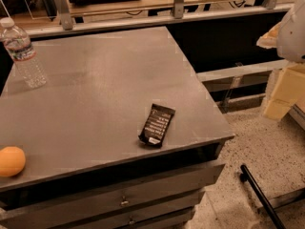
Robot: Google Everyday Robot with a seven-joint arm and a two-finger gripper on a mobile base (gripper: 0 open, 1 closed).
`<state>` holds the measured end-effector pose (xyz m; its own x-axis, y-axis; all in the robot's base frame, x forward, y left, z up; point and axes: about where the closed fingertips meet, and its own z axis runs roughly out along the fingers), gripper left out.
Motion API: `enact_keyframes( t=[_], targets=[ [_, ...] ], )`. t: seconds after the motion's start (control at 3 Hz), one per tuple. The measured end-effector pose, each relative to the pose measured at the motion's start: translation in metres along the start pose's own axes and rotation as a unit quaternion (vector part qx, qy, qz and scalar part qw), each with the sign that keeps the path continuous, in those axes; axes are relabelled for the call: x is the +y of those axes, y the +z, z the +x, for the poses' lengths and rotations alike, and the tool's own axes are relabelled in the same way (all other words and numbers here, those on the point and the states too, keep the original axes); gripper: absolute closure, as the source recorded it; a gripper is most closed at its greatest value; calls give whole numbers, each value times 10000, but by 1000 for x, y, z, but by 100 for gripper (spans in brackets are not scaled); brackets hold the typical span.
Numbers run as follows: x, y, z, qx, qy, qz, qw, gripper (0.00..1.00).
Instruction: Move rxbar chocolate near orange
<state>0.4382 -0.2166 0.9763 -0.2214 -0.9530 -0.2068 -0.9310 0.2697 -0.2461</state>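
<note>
Near the front edge of the table (95, 89) sits the rxbar chocolate (157, 124), well apart from the gripper (291, 30) up top-right; that's open.

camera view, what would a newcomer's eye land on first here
First the black rxbar chocolate, lying near the front right edge of the grey table, then the orange far from it at the front left edge. A clear water bottle stands at the back left. The gripper is in view; its white rounded part and fingers poke in at the upper right edge.
</note>
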Motion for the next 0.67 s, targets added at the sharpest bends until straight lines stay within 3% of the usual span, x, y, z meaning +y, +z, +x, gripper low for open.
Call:
enact_keyframes(
  t=[0.33, 0.67],
  targets=[
    [0, 0, 0, 1, -7, -1, 10000, 0],
    [-1, 25, -29, 116, -893, -247, 9956, 0]
  ],
)
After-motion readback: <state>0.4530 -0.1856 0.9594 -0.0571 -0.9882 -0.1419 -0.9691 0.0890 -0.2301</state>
